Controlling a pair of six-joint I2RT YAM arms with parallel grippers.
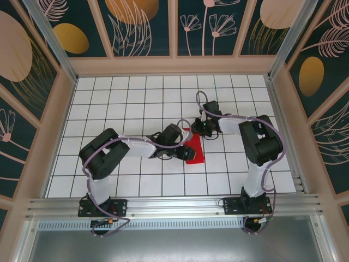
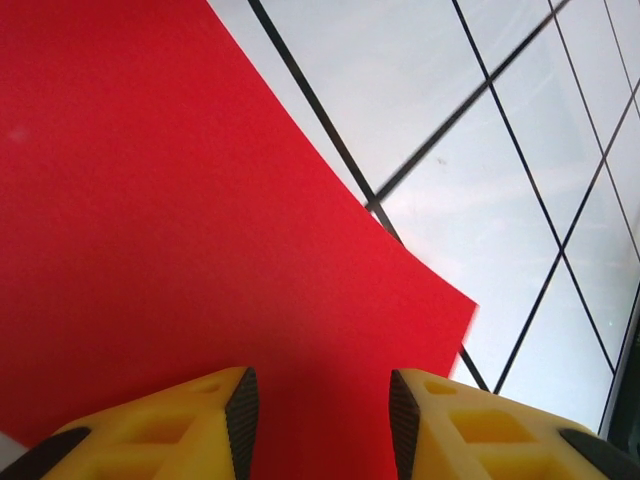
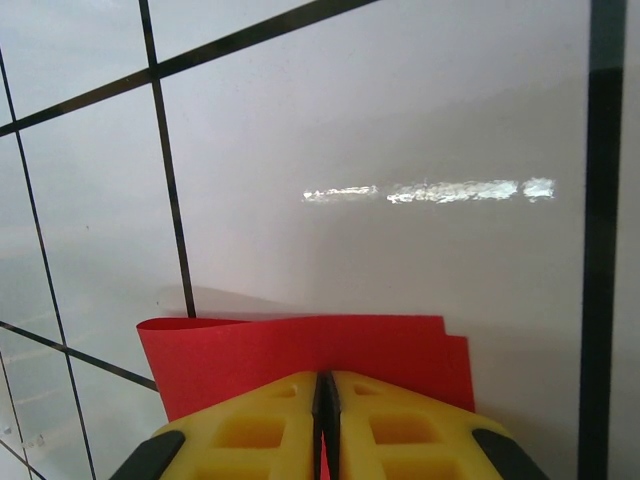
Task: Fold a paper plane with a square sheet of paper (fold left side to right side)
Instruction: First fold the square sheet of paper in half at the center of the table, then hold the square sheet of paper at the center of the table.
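The square sheet of paper (image 1: 195, 152) is bright red and lies on the white grid table just right of centre, doubled over so it looks narrow from above. My right gripper (image 1: 199, 130) is at its far end. In the right wrist view it (image 3: 324, 385) is shut on the sheet (image 3: 300, 350), where two layers show with slightly offset corners. My left gripper (image 1: 184, 146) is at the sheet's left side. In the left wrist view it (image 2: 321, 410) stands open just over the flat red surface (image 2: 180, 220), with nothing between its pads.
The white tiled table (image 1: 136, 98) is boxed in by wooden-framed walls on the left, back and right. A metal rail (image 1: 174, 207) with both arm bases runs along the near edge. The right arm's elbow (image 1: 262, 139) bulks up at the right.
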